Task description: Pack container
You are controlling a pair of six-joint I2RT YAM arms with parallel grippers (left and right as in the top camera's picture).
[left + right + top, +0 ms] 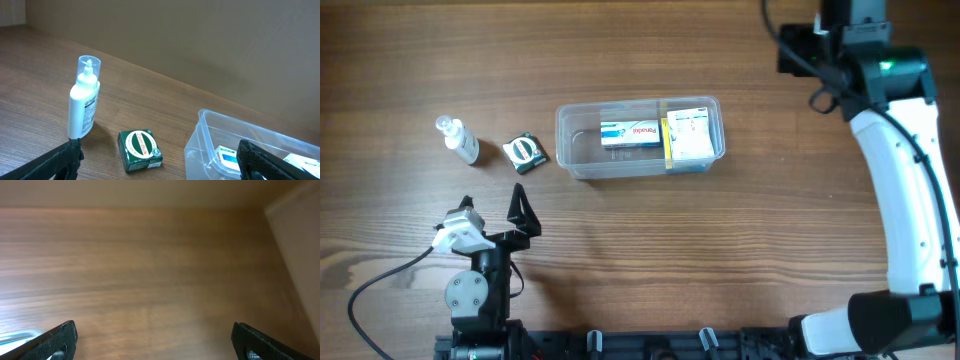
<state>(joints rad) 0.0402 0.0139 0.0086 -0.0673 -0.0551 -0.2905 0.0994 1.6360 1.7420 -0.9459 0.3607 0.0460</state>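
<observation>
- Although it is see-through, the container (582, 155) reads clearly as a rectangular plastic tub with rounded corners and a raised rim; it lies lengthwise near the middle of the table (770, 250), with no lid on it
- Inside it a blue-and-white box (630, 133) lies flat in the middle, touching a white box (688, 137) with a yellow edge at the right end; the left end shows bare floor
- The blue-and-white box carries red lettering on a white band, too small to read surely
- The table is brown wood grain, matte
- Left of the container lies a small green box (140, 150), glossy card, with a white oval label in red script that looks like "Zam-Buk"
- Further left a white bottle (84, 100) stands upright, with a clear domed cap over a nozzle; its label print is too fine to read
- Left tool (492, 200): black fingers spread wide, nothing between them, near the table's front edge, facing the bottle and green box
- Right tool (154, 330): fingers wide apart, holding nothing, over bare wood at the far right, well apart from the container
</observation>
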